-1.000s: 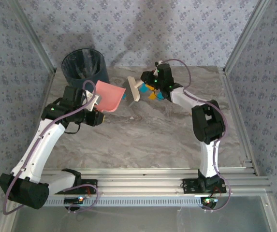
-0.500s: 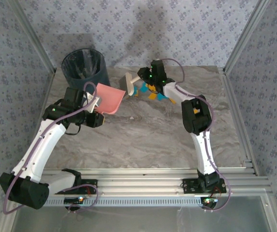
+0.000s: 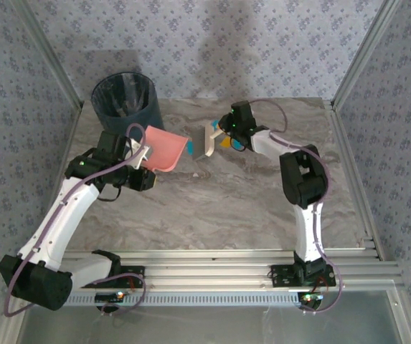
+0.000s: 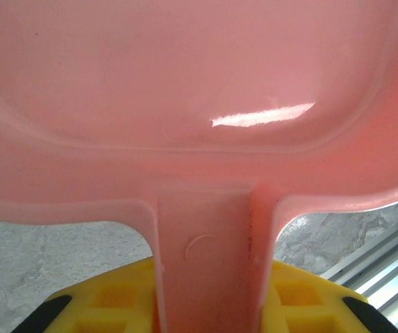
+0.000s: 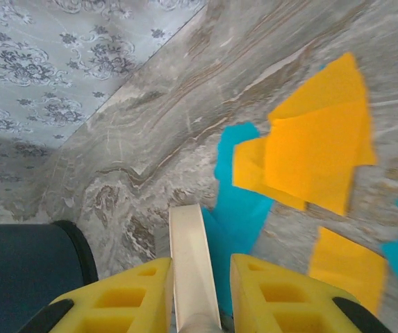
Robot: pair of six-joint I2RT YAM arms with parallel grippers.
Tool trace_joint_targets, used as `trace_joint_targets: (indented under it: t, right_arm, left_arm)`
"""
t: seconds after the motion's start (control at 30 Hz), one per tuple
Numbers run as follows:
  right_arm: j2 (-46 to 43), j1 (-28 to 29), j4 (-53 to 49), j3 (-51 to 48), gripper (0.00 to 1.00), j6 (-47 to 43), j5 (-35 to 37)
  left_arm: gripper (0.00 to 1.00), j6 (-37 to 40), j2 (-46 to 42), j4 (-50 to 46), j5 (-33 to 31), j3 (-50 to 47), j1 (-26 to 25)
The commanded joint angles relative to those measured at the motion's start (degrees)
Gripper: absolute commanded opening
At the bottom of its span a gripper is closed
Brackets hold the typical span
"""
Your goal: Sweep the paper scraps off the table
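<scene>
The left hand [image 4: 205, 302] gripped the pink dustpan [image 4: 185, 104], the right hand [image 5: 195, 295] a brush [image 5: 190, 253], near paper scraps [image 5: 317, 159] on the marble counter [image 3: 227, 208].

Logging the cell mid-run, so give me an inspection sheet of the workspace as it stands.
Surface: grey marble table, aluminium-framed.
Job's things: teal and orange paper scraps lying flat beside the brush; pink dustpan close by, a teal scrap at its edge.
Clutter: nothing seen.
Grippers: left gripper shut on the dustpan handle; right gripper shut on the brush handle.
Cables: purple cables run along both arms.
Surroundings: dark bin at the far-left corner; patterned wallpaper walls.
</scene>
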Motion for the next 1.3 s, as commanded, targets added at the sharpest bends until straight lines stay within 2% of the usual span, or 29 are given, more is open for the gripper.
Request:
trace_joint_targets:
  t: [0.0, 0.63, 0.77, 0.87, 1.03, 1.27]
  right_arm:
    - [-5.8, -0.6, -1.3, -5.3, 0.00, -4.9, 5.5]
    - [-27.0, 2.9, -7.3, -28.0, 0.00, -13.5, 16.2]
    - [-32.1, 3.8, -8.3, -31.2, 0.00, -14.9, 16.6]
    - [-35.5, 3.7, -7.7, -32.9, 0.00, -17.1, 14.8]
    - [-39.4, 2.5, -3.2, -33.7, 0.00, -18.0, 7.5]
    - [-38.7, -2.5, 4.3, -33.4, 0.00, -14.5, -1.8]
  left_arm:
    - [0.00, 1.2, -0.6, -0.7, 1.0, -0.2, -0.6]
    - [0.00, 3.9, 1.4, 0.4, -0.2, -2.0, -5.2]
    - [0.00, 3.9, 2.0, 0.6, -0.5, -1.7, -6.0]
    - [0.00, 3.8, 2.3, 0.7, -0.7, -1.6, -6.5]
    - [0.00, 3.8, 2.7, 0.7, -1.1, -1.3, -7.1]
    - [0.00, 3.8, 3.5, 0.8, -1.7, -1.3, -7.7]
